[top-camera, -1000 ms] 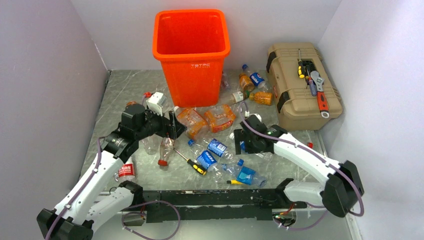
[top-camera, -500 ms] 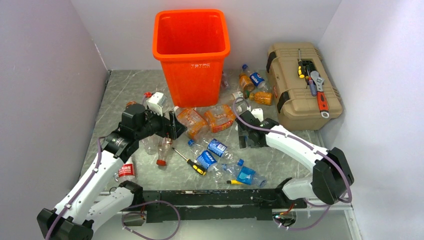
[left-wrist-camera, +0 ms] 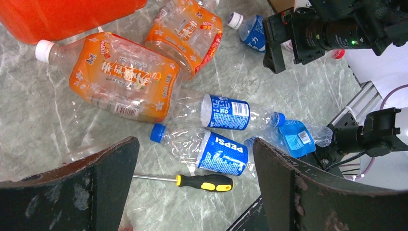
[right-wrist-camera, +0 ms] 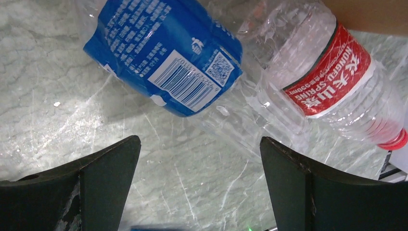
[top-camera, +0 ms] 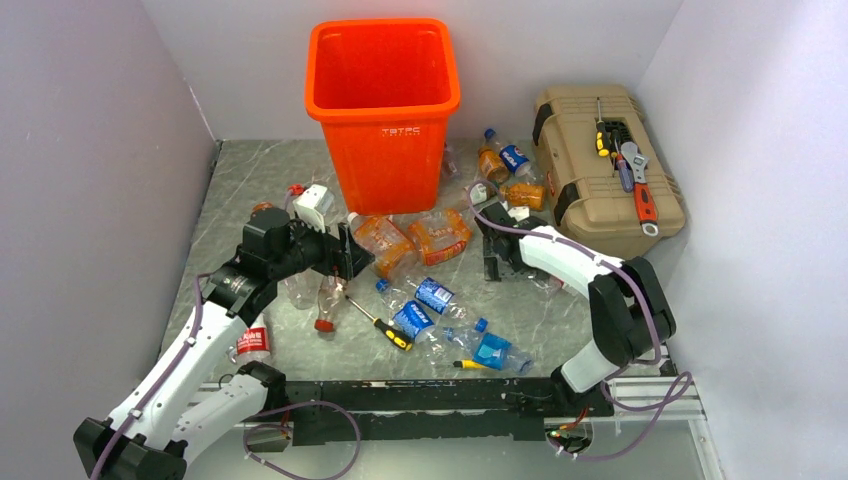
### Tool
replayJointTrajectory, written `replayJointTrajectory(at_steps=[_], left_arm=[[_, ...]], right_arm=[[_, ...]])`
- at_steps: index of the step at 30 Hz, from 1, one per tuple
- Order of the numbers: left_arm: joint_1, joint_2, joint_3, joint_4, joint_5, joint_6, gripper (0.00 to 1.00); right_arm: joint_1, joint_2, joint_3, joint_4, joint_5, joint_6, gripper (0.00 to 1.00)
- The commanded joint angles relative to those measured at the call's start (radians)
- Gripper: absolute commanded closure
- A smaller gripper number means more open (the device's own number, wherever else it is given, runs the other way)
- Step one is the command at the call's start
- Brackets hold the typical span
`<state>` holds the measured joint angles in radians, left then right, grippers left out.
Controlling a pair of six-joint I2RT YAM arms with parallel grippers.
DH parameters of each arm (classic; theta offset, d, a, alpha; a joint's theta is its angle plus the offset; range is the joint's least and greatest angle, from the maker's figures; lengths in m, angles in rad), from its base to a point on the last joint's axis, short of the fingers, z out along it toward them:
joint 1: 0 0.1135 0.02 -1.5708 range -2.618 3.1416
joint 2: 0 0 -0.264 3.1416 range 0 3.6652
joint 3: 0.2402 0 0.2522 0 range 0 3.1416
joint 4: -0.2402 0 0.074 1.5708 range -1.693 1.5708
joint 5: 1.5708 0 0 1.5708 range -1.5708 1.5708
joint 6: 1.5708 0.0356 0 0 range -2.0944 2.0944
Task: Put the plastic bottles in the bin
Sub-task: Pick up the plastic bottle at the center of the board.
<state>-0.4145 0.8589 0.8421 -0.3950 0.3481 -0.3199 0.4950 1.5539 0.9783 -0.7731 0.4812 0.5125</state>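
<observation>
Hovering wide open and empty, the right gripper (right-wrist-camera: 198,144) could slip off the crushed blue-labelled bottle (right-wrist-camera: 163,53) just beyond its fingertips, knocking the red-labelled bottle (right-wrist-camera: 327,72) away.

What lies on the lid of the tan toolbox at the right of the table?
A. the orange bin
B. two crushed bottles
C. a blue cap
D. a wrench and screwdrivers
D: in the top view a red-handled wrench and screwdrivers rest on top of the toolbox.
</observation>
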Motion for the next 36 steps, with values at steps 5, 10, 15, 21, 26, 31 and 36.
replayJointTrajectory(at_steps=[5, 10, 15, 21, 26, 31, 36], left_arm=[[0.003, -0.015, 0.038, 0.022, 0.037, -0.008, 0.07], [0.003, -0.010, 0.038, 0.023, 0.037, -0.007, 0.07], [0.003, -0.007, 0.039, 0.019, 0.033, -0.007, 0.07], [0.003, -0.015, 0.038, 0.022, 0.033, -0.007, 0.07], [0.003, -0.018, 0.036, 0.025, 0.040, -0.010, 0.07], [-0.003, -0.015, 0.035, 0.019, 0.036, -0.008, 0.07], [-0.004, -0.016, 0.035, 0.023, 0.040, -0.007, 0.07]], right_arm=[[-0.009, 0.024, -0.042, 0.113, -0.157, -0.004, 0.03], [-0.007, -0.078, -0.078, 0.173, -0.368, 0.073, 0.03], [-0.004, -0.184, -0.032, 0.144, -0.354, 0.112, 0.01], [-0.021, -0.247, 0.017, 0.045, -0.070, 0.053, 0.00], [-0.126, -0.227, -0.054, 0.141, -0.031, 0.048, 0.00], [-0.144, -0.169, -0.077, 0.229, -0.113, 0.021, 0.00], [-0.144, -0.169, -0.108, 0.253, -0.198, 0.016, 0.00]])
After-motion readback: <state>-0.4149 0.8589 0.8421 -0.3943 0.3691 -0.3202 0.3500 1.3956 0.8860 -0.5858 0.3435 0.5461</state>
